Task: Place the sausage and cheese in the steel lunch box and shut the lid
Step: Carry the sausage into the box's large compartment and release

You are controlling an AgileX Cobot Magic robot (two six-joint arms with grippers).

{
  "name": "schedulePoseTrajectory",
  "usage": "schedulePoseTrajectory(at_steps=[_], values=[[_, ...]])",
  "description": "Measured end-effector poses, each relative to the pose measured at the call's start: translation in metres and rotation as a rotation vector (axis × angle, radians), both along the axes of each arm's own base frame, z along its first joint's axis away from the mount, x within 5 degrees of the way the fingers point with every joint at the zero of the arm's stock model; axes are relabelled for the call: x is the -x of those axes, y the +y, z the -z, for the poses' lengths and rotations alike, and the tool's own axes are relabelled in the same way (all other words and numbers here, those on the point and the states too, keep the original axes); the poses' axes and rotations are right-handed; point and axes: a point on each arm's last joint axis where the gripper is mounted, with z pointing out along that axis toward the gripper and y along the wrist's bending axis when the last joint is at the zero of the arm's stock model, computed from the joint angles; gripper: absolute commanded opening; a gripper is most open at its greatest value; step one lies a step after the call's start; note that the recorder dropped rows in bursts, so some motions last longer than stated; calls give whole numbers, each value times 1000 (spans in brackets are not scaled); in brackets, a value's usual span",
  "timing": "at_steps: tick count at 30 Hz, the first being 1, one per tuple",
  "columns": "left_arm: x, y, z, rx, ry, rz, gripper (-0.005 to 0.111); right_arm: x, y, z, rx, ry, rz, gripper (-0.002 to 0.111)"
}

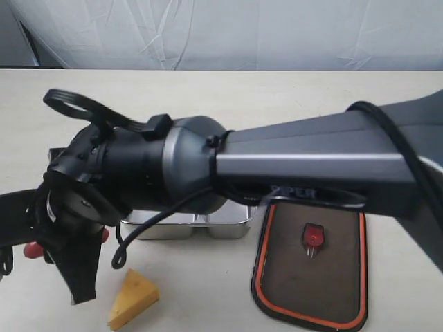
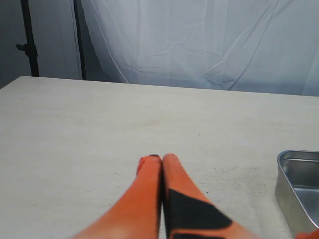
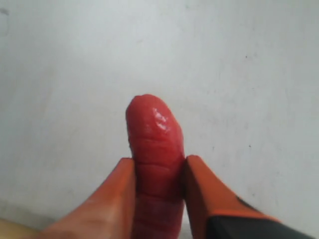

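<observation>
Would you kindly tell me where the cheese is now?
In the exterior view, the cheese lies on the table, lower left, near the steel lunch box.

Lab setup: draped white backdrop (image 2: 199, 45), pale tabletop (image 2: 99, 129)

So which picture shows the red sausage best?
The right wrist view: the sausage fills the middle, pinched in the right gripper. The exterior view shows only a small red bit beside the arm. The left wrist view shows none of it.
</observation>
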Motion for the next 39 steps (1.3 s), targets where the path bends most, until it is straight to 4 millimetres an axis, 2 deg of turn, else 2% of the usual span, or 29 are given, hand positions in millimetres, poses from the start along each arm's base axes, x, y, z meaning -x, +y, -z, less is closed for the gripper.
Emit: schedulePoseTrajectory(at_steps=[3,10,13,16,18,21,23,28,34,36,39], values=[[0,0,0,0,0,0,0,-12,-6,-11,-28,7,64,7],[0,0,0,0,0,0,0,-70,-33,-31,-93,56,311,7],[0,0,0,0,0,0,0,-90,-44,-30,-89,90,406,7],[0,0,0,0,0,0,0,-101,-53,-25,-54,119,457,8],[0,0,0,0,0,0,0,-102,-54,-19,-28,134,468,17],[0,0,0,0,0,0,0,-101,-53,-6,19,164,481,45],[0,0,0,0,0,0,0,-101,-53,2,52,176,484,57],[0,0,0,0,0,0,0,-100,-57,9,115,182,486,58],[0,0,0,0,0,0,0,-99,-63,8,186,158,475,58],[0,0,0,0,0,0,0,-96,-69,-4,209,143,440,58],[0,0,0,0,0,0,0,-76,-74,-37,207,144,329,58]])
